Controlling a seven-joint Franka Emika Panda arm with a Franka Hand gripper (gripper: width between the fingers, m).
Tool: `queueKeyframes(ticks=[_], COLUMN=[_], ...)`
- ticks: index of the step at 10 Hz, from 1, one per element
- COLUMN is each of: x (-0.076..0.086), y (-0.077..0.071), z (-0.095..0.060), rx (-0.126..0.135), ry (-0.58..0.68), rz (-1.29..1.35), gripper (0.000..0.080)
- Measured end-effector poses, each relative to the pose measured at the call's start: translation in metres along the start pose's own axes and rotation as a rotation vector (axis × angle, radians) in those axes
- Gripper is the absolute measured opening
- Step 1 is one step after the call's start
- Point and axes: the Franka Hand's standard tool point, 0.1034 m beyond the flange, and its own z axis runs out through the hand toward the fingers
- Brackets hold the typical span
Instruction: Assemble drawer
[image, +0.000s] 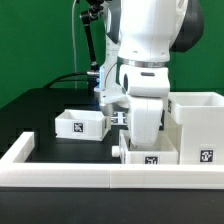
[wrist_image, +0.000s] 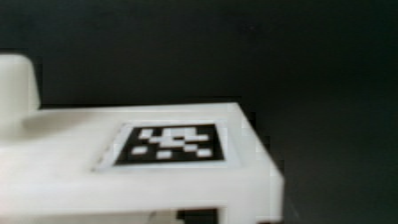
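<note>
The tall white drawer casing (image: 198, 122) stands at the exterior view's right, with a tag low on its front. One small open-top drawer box (image: 80, 123) with a tag sits at the left. A second small box (image: 150, 157) with a tag lies in front, against the casing. My gripper (image: 141, 138) reaches down right over this second box, and the hand hides its fingers. In the wrist view a white tagged part (wrist_image: 173, 142) fills the lower left very close up. Whether the jaws hold it does not show.
A low white border wall (image: 70, 172) runs along the front and up the exterior view's left side. A black cable (image: 70, 78) lies on the dark table behind. A white block (wrist_image: 15, 90) stands at the wrist view's edge.
</note>
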Motion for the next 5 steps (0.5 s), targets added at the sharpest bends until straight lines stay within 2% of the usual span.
queueKeyframes(ticks=[1, 2, 5], x=[-0.0001, 0.0005, 0.0011], y=[0.0011, 0.0022, 0.0013], z=[-0.0001, 0.0005, 0.0015], rx=[-0.009, -0.032, -0.028], ry=[0.001, 0.004, -0.004], rz=[0.001, 0.0, -0.041], gripper=[0.0041, 0.0041, 0.0041])
